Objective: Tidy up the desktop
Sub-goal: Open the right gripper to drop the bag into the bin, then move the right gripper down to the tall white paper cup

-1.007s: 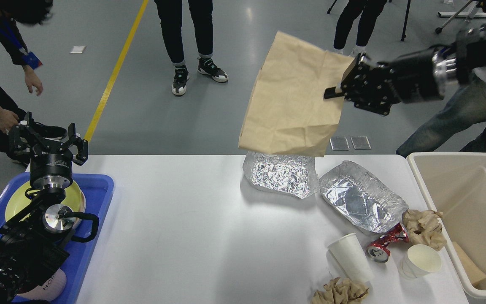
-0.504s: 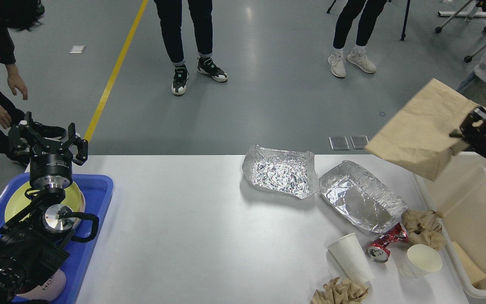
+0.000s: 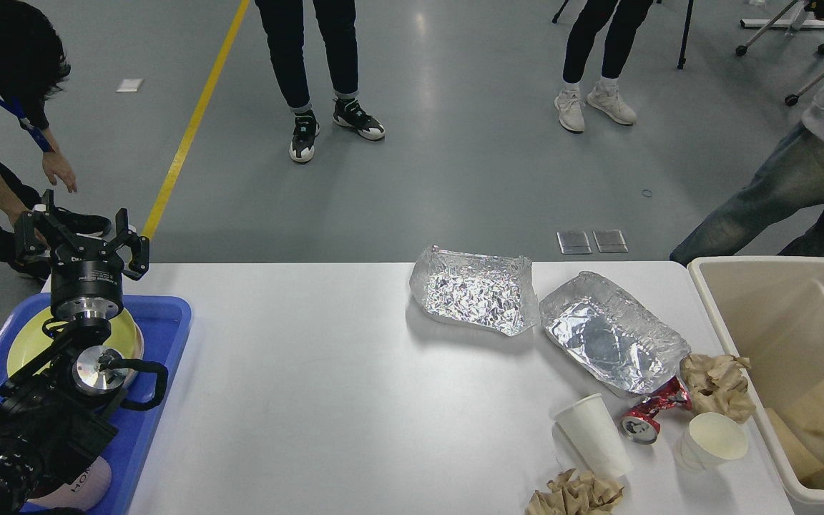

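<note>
Right now the white surface (image 3: pixel 312 372) stretches rightward from my left claw (image 3: pixel 79 232), whose fingers stand apart, empty, above the blue tray (image 3: pixel 162 315). Far right sit foil trays (image 3: pixel 473 293), then cups (image 3: pixel 591 433).

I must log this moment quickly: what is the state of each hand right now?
Left hand: open, holding nothing, above the blue tray.
Right hand: not in view.

Desktop (image 3: pixel 312 400) mid wide open; foil trays (image 3: pixel 473 292), cups (image 3: pixel 593 435) crowding rt side.
</note>
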### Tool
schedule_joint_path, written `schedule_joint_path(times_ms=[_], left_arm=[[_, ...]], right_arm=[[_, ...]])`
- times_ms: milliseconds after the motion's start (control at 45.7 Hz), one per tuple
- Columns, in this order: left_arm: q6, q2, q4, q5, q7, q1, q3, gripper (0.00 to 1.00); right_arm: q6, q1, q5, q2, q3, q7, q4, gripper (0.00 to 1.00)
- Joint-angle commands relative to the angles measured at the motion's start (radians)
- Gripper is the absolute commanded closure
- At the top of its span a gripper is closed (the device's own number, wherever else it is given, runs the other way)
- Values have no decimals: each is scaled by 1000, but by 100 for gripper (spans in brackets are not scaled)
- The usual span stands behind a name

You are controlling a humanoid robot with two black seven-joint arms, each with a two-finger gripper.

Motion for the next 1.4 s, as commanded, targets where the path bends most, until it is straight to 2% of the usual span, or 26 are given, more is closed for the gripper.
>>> schedule_joint_path(times_ms=[0, 219, 307, 460, 504, 591, 679, 788, 964, 1029, 1204, 1380], left_arm=[[0, 0, 0, 0, 0, 0, 0, 4], [0, 0, -1, 0, 0, -1, 0, 4], [0, 0, -1, 0, 0, 0, 0, 4], [0, 0, 0, 0, 0, 0, 0, 4], [0, 0, 0, 0, 0, 0, 0, 4], [0, 0, 0, 0, 0, 0, 0, 4], [0, 0, 0, 0, 0, -1, 0, 4], [0, 0, -1, 0, 0, 0, 0, 4], [0, 0, -1, 0, 0, 0, 0, 4], [0, 0, 0, 0, 0, -1, 0, 4], [0, 0, 0, 0, 0, 0, 0, 4], [0, 0, 0, 0, 0, 0, 0, 4]], right_arm=[[-2, -11, 0, 23, -1, 0, -2, 0], [5, 50, -22, 94, -44, 1, 35, 0], [56, 210, -41, 111, -187, 1, 79, 0], [131, 543, -38, 172, -493, -2, 289, 0], [183, 667, -35, 189, -553, -3, 398, 0], [298, 800, -31, 213, -576, -3, 489, 0], [458, 928, -16, 242, -585, -2, 559, 0], [636, 1074, 9, 273, -591, -2, 621, 0], [860, 1293, 27, 293, -596, 0, 684, 0], [907, 1361, 27, 304, -594, 0, 702, 0], [900, 1387, 27, 382, -594, 0, 696, 0], [773, 1243, 27, 466, -594, -2, 659, 0]])
